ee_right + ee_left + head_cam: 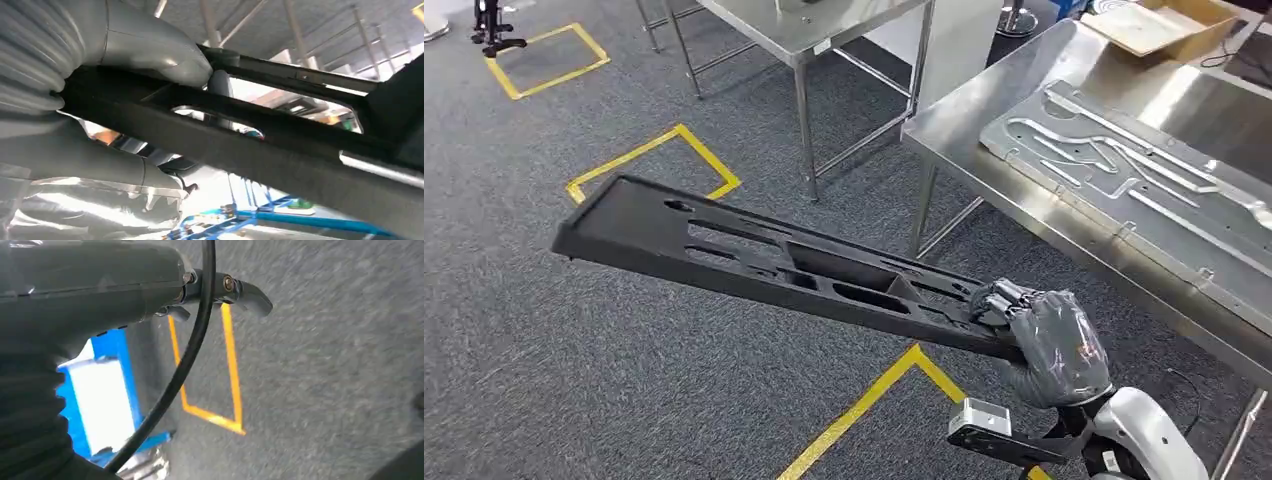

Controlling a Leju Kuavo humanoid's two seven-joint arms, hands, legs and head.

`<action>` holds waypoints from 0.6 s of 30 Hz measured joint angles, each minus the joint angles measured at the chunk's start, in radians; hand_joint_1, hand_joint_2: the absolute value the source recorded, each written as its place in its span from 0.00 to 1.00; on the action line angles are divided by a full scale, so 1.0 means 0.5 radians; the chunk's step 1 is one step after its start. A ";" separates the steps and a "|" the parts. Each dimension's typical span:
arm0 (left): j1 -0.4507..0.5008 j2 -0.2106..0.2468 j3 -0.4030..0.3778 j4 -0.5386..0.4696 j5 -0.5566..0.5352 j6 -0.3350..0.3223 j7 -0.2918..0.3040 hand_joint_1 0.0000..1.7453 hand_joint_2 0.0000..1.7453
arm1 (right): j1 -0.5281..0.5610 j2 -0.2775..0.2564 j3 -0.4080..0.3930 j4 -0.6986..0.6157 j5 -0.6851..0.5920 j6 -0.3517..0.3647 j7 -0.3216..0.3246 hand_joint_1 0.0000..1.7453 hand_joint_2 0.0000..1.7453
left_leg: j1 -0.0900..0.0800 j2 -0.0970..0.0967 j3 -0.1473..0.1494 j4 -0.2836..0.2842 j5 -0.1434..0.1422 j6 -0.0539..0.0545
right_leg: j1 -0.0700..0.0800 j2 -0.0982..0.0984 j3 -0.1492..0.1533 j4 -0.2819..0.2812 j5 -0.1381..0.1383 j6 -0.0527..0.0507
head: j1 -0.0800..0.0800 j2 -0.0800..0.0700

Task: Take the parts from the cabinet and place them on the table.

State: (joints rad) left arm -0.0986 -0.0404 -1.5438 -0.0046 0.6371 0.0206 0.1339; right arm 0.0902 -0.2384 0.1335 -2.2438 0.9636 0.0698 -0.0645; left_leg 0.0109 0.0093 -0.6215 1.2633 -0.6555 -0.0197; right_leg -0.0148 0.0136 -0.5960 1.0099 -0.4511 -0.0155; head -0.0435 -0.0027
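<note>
From the head view, the right hand (1049, 340) grips one end of a long black plastic panel with slots cut in it (764, 265). The hand's fingers curl over the panel's edge. The panel sticks out flat in the air above the grey carpet floor (544, 360), just beside the shiny steel table (984, 120). It does not touch the table. On the table lies one flat silver metal plate with raised ridges (1144, 185). Past the plate, at the far end of the table, sits one open brown cardboard box (1169, 25). A flat brown sheet lies in the box. A second steel table with thin legs (804, 40) stands a little way from the first one. Three yellow tape shapes mark the floor; one yellow tape corner (654, 155) lies under the panel's far end.

From the left wrist view, the left hand (220, 290) hangs above the carpet with nothing in it. Its fingers are apart. One black cable (185, 365) runs across the hand. One yellow tape outline (220, 385) marks the floor below.

From the right wrist view, the grey thumb (160, 47) and fingers (100, 165) clamp the black panel between them.
</note>
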 joint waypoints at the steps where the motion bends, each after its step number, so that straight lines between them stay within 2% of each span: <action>1: 0.003 0.001 0.000 0.000 0.001 0.000 0.000 0.00 1.00 | 0.002 0.000 0.000 0.000 0.000 0.000 0.001 1.00 1.00 | 0.000 -0.001 -0.059 0.110 -0.020 -0.001 | 0.003 0.028 0.000 0.003 0.000 0.000 | 0.000 0.000; 2: 0.009 0.001 0.000 0.000 0.000 -0.002 0.000 0.00 1.00 | 0.004 0.000 0.000 0.000 0.000 0.000 0.001 1.00 1.00 | 0.000 -0.002 -0.078 0.126 0.010 0.002 | 0.005 0.059 0.000 0.007 0.000 0.000 | 0.000 0.000; 3: 0.011 0.001 0.000 0.000 0.001 -0.002 0.000 0.00 1.00 | 0.004 0.000 0.000 0.000 0.000 0.000 0.000 1.00 1.00 | 0.000 -0.004 -0.055 0.051 0.082 0.007 | 0.005 0.090 0.001 0.012 -0.001 0.001 | 0.000 0.000; 4: 0.012 0.002 -0.001 0.000 0.001 -0.002 0.001 0.00 1.00 | 0.003 0.000 0.000 0.000 0.000 0.000 0.001 1.00 1.00 | 0.000 -0.018 0.006 -0.112 0.194 0.016 | 0.005 0.123 0.002 0.019 -0.002 0.002 | 0.000 0.000; 5: 0.010 0.002 -0.001 0.000 0.001 -0.002 0.001 0.00 1.00 | 0.004 0.000 0.000 0.000 0.000 0.000 0.001 1.00 1.00 | 0.000 -0.069 0.080 -0.297 0.298 0.026 | 0.004 0.150 0.001 0.026 -0.005 0.007 | 0.000 0.000; 6: 0.013 0.007 -0.001 0.001 0.001 -0.001 0.001 0.00 1.00 | 0.003 0.000 0.000 0.000 0.000 0.000 0.001 1.00 1.00 | 0.005 -0.185 0.121 -0.426 0.332 0.038 | -0.001 0.168 -0.006 0.033 -0.007 0.011 | 0.001 0.000; 7: 0.013 0.010 -0.001 0.001 0.002 0.002 0.000 0.00 1.00 | 0.001 0.000 0.000 0.000 0.000 -0.001 0.002 1.00 1.00 | 0.011 -0.225 0.135 -0.467 0.314 0.043 | 0.011 0.192 -0.020 0.045 -0.009 0.026 | 0.001 0.000; 9: 0.010 0.010 -0.001 0.001 0.005 0.010 -0.006 0.00 1.00 | 0.005 0.002 -0.003 -0.001 0.000 -0.004 0.002 1.00 1.00 | -0.006 -0.178 0.134 -0.461 0.319 0.053 | -0.009 0.237 -0.033 0.035 0.006 0.055 | 0.000 0.000; 10: 0.007 0.010 -0.001 0.001 0.007 0.018 -0.009 0.00 1.00 | 0.009 0.002 -0.011 -0.004 0.000 -0.006 0.003 1.00 1.00 | -0.012 -0.157 0.143 -0.462 0.323 0.064 | -0.011 0.259 -0.034 0.023 0.015 0.071 | 0.000 0.000; 11: 0.004 0.010 -0.001 0.001 0.010 0.026 -0.011 0.00 1.00 | 0.015 0.002 -0.019 -0.011 0.000 -0.007 0.005 1.00 1.00 | 0.006 -0.132 0.148 -0.486 0.337 0.082 | -0.010 0.284 -0.039 0.022 0.020 0.083 | 0.000 0.000; 12: 0.002 0.007 -0.001 0.001 0.014 0.034 -0.011 0.00 1.00 | 0.030 0.007 -0.035 -0.019 -0.001 -0.011 0.005 1.00 1.00 | 0.010 -0.087 0.159 -0.504 0.352 0.097 | -0.006 0.212 -0.047 0.055 -0.001 0.083 | 0.001 0.000; 13: 0.005 0.008 -0.001 0.001 0.020 0.038 -0.016 0.00 1.00 | 0.029 0.011 -0.047 -0.024 -0.002 -0.018 0.006 1.00 1.00 | 0.009 -0.070 0.162 -0.518 0.358 0.112 | 0.005 0.088 -0.087 0.135 -0.066 0.093 | 0.002 0.000; 14: 0.010 0.008 -0.001 0.001 0.024 0.034 -0.020 0.00 1.00 | 0.027 0.012 -0.063 -0.029 -0.005 -0.024 0.006 1.00 1.00 | 0.005 -0.038 0.159 -0.520 0.359 0.121 | 0.001 0.027 -0.158 0.278 -0.151 0.102 | 0.001 0.000; 15: 0.013 0.009 -0.001 0.001 0.024 0.028 -0.026 0.00 1.00 | 0.031 0.024 -0.069 -0.030 -0.008 -0.026 0.007 1.00 1.00 | 0.002 -0.012 0.156 -0.519 0.359 0.122 | -0.004 -0.001 -0.229 0.427 -0.220 0.109 | 0.000 0.000; 16: 0.017 0.010 -0.002 0.001 0.024 0.021 -0.032 0.00 1.00 | 0.038 0.031 -0.078 -0.030 -0.011 -0.027 0.007 1.00 1.00 | 0.000 0.017 0.155 -0.518 0.356 0.122 | -0.010 -0.011 -0.287 0.550 -0.262 0.117 | 0.001 0.000; 17: 0.018 0.010 -0.002 0.001 0.024 0.016 -0.039 0.00 1.00 | 0.046 0.044 -0.089 -0.029 -0.013 -0.027 0.007 1.00 1.00 | 0.000 0.046 0.155 -0.517 0.354 0.120 | -0.016 -0.016 -0.308 0.595 -0.261 0.122 | 0.000 0.000; 18: 0.018 0.010 -0.002 0.001 0.020 0.016 -0.044 0.00 1.00 | 0.050 0.047 -0.103 -0.029 -0.016 -0.027 0.010 1.00 1.00 | 0.000 0.075 0.156 -0.516 0.350 0.117 | -0.020 -0.022 -0.280 0.544 -0.212 0.127 | 0.001 0.000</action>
State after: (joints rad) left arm -0.0897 -0.0355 -1.5450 -0.0042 0.6470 0.0286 0.1118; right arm 0.1151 -0.2148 0.0820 -2.2583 0.9556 0.0561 -0.0595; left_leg 0.0108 0.0470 -0.5437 1.0055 -0.4807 0.0387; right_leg -0.0250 0.0024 -0.7361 1.2821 -0.5572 0.0481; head -0.0431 -0.0027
